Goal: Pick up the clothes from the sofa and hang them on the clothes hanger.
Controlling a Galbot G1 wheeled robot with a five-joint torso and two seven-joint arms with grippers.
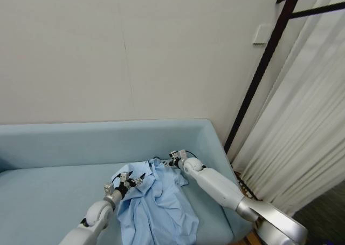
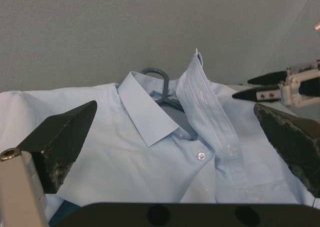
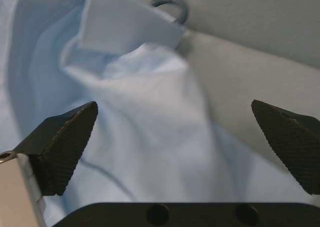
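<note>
Shirt (image 1: 156,207) on sofa (image 1: 54,191), collar lying between left end effector (image 1: 126,176) and right end effector (image 1: 174,156); the 2 stand spread apart.

Home-like room, set up as a living room. Light blue sofa (image 1: 64,142) sits against a plain pale wall (image 1: 135,50). White pleated curtain (image 1: 307,131) hangs at the right, down near a dark floor (image 1: 331,210). Dark rack (image 1: 260,72) stands between the sofa end and the curtain: slanted pole, bars at the top. Small pale plate (image 1: 262,33) on the wall beside the rack, possibly a switch. Blue shirt (image 1: 156,204) lies on the sofa seat, a hanger (image 2: 165,86) hook poking from its collar. Household furniture and laundry; real home or staged room, cannot tell.
</note>
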